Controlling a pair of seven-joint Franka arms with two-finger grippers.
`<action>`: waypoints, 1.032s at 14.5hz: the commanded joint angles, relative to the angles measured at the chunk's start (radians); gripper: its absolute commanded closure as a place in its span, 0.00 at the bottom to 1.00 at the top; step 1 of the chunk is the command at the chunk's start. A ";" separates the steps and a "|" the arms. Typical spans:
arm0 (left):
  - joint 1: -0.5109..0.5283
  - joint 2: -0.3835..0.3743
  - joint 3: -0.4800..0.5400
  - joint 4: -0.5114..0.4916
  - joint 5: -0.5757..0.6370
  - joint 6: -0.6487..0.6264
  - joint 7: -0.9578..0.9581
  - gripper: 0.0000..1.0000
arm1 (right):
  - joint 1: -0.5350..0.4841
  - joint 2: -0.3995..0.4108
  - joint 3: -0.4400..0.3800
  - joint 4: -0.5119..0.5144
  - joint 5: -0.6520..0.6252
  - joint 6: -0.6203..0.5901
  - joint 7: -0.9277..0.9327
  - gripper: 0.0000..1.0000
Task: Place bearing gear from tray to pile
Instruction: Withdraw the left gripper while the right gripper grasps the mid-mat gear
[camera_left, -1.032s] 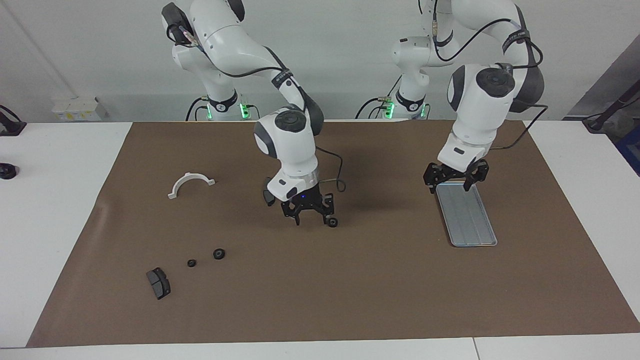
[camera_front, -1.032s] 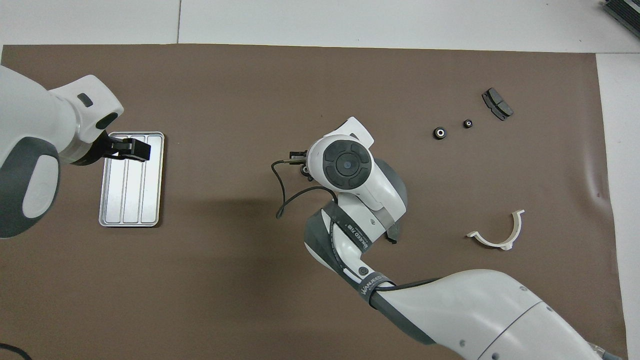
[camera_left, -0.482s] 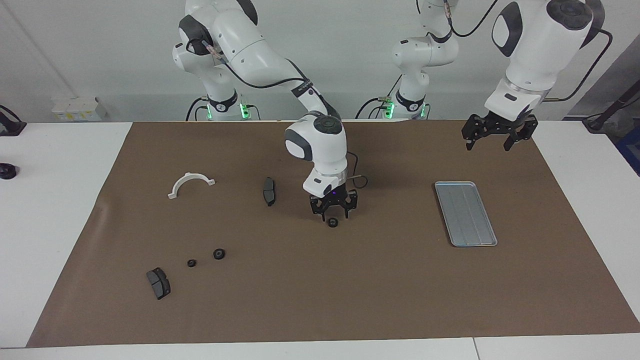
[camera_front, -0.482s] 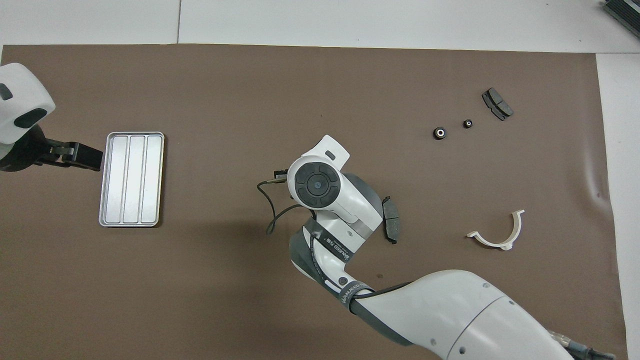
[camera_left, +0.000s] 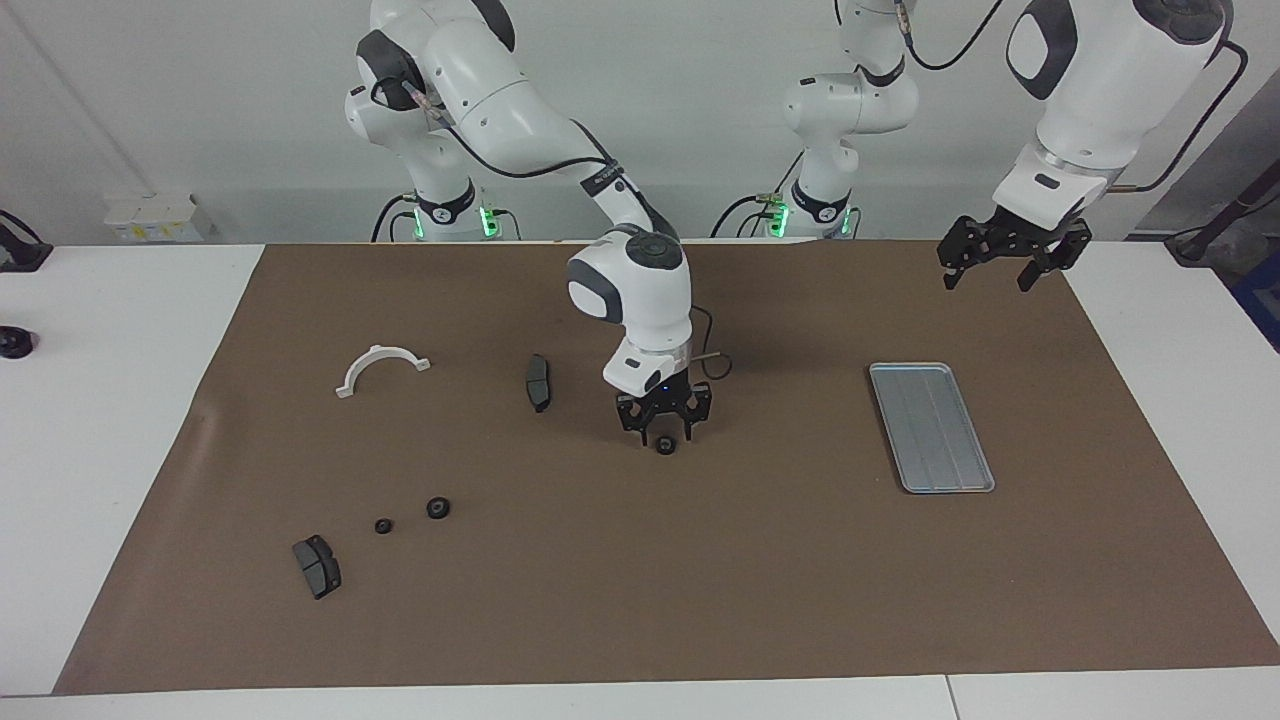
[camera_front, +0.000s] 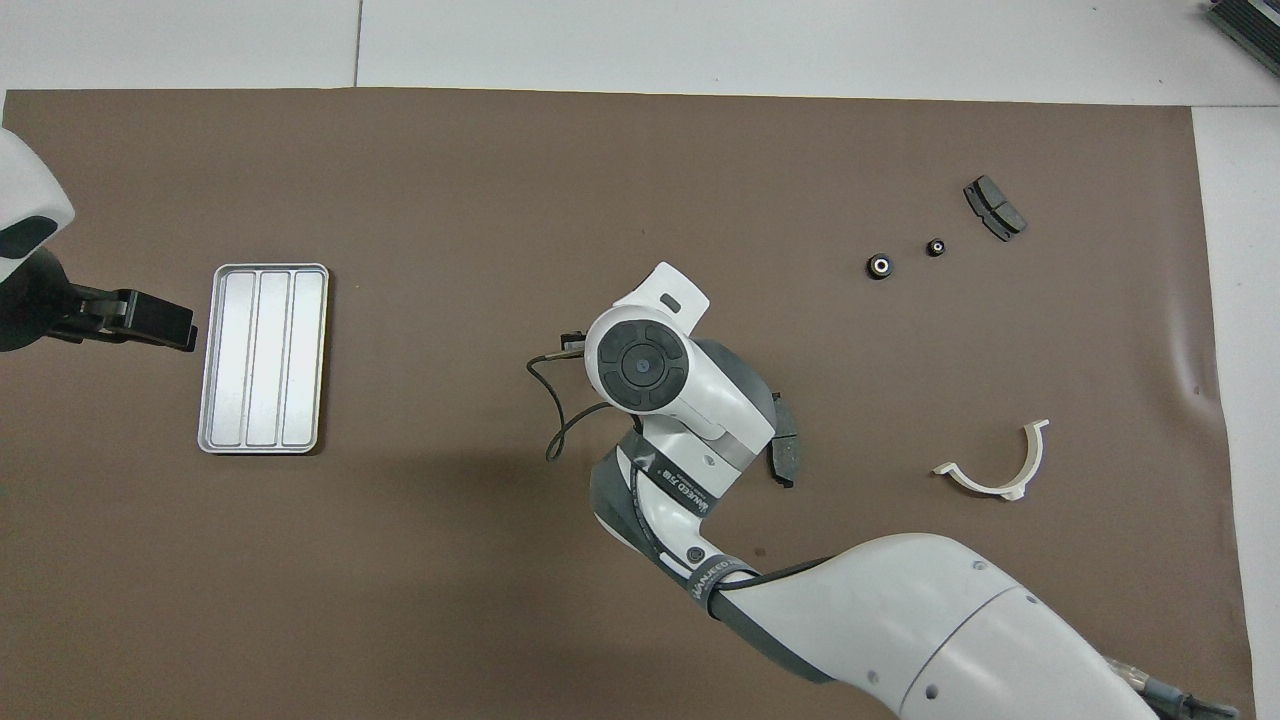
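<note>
Gear (camera_left: 666, 447) sits on the counter mid-mat, and we see the right pincer (camera_left: 662, 433) right above it, jaws spread, gripping nothing. Left pincer (camera_left: 995, 270) hangs wide open, well above the empty tray (camera_left: 931, 427).

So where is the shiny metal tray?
The flat silver-grey metal tray lies on the brown mat toward the left arm's end of the table, empty.

Open mat between tray and gear pile

The right pincer (camera_left: 664, 432) hangs low over a lone gear (camera_left: 666, 447) mid-counter, blocking that lane; a brake pad (camera_left: 538, 382) lies beside it. The tray (camera_left: 931, 427) and the pile (camera_left: 410, 517) sit well apart, with bare mat along the counter's front edge.
</note>
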 joint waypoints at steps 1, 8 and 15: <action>0.002 -0.035 0.010 -0.019 -0.024 -0.005 0.011 0.00 | -0.012 0.003 0.010 -0.012 -0.030 0.030 0.017 0.37; 0.017 -0.033 0.004 0.035 -0.011 -0.078 0.080 0.00 | -0.006 0.005 0.012 -0.029 -0.030 0.030 0.015 0.38; 0.019 -0.042 0.008 0.013 -0.011 -0.072 0.073 0.00 | -0.014 0.003 0.012 -0.029 -0.032 0.029 -0.005 0.78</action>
